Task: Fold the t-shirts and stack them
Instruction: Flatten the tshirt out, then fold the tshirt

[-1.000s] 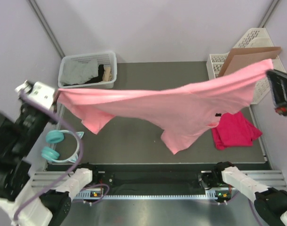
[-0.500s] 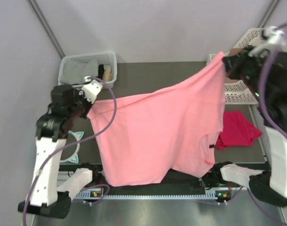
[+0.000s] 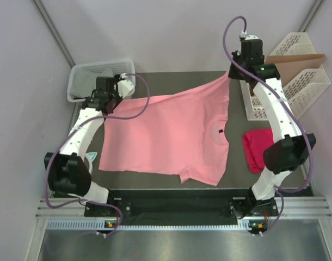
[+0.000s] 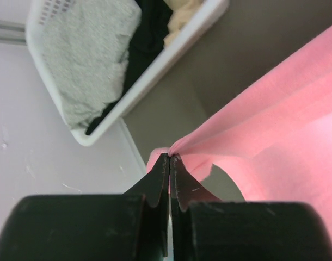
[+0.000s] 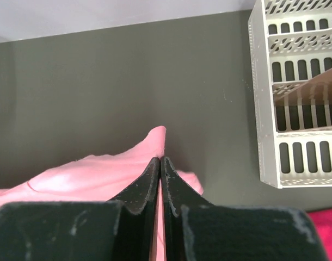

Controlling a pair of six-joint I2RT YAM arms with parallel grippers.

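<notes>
Salmon-pink t-shirt lies soft and flat, far corners pinched.

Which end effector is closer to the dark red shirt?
The right. The right end effector pinches the pink shirt at its far corner, just beyond the dark red shirt; the left end effector holds the other corner, by the white basket.

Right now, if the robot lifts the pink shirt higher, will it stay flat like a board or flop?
Probably flop: the pink t-shirt puckers into folds where the left gripper and right gripper pinch its corners. It likely drapes wherever unheld, as its middle sags toward the table. It seems light, since two small pinches lift its edge.
</notes>
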